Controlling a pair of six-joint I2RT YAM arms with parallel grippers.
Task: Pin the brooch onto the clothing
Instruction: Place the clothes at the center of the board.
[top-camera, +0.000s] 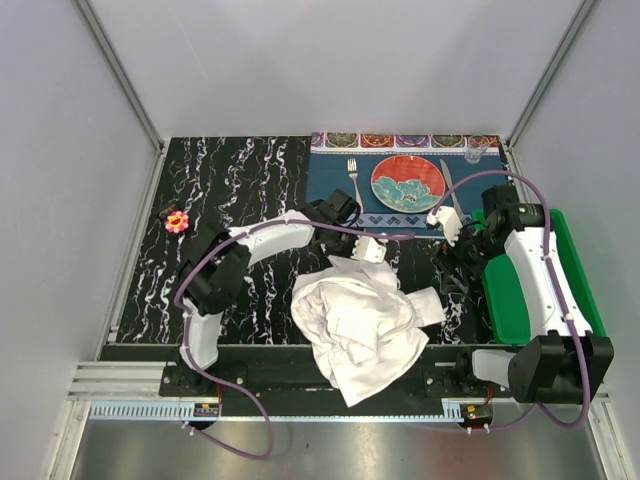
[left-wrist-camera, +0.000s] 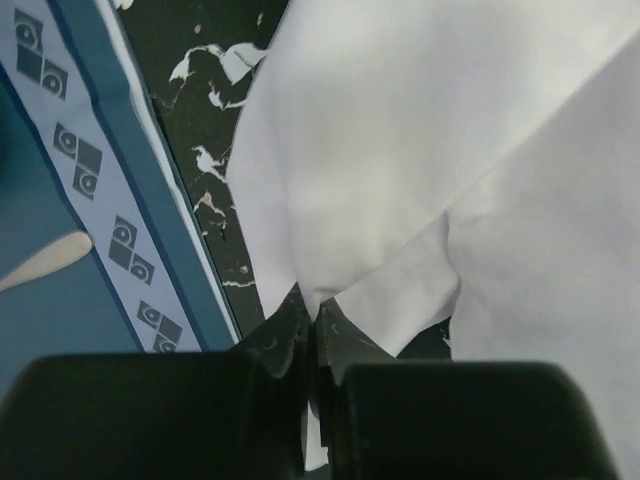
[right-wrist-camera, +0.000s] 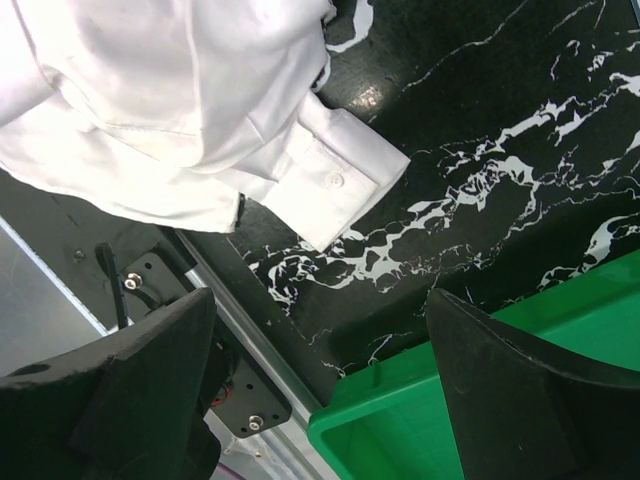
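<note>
Down at the near edge, the white shirt (top-camera: 355, 320) lies in a crumpled heap on the black marbled table (top-camera: 240, 180), spilling slightly over the front rail. One buttoned cuff (right-wrist-camera: 340, 185) pokes out flat on its right side.

Just past the heap, the left gripper (left-wrist-camera: 312, 335) is at the shirt's far edge, its fingers pressed together with a fold of white cloth pinched between them.

On the right, the right gripper (top-camera: 447, 228) hangs above the table with its fingers spread wide and nothing between them. A green bin (top-camera: 520, 290) sits right beside it.

Over on the left, the brooch (top-camera: 176, 221) lies alone on the table, well apart from the shirt and both grippers.

Farthest back is a blue placemat (top-camera: 335, 180) with a red-and-teal plate (top-camera: 408, 183), a fork (top-camera: 354, 178) to its left, a knife (top-camera: 447, 185) to its right and a small glass (top-camera: 474, 152) in the corner.
</note>
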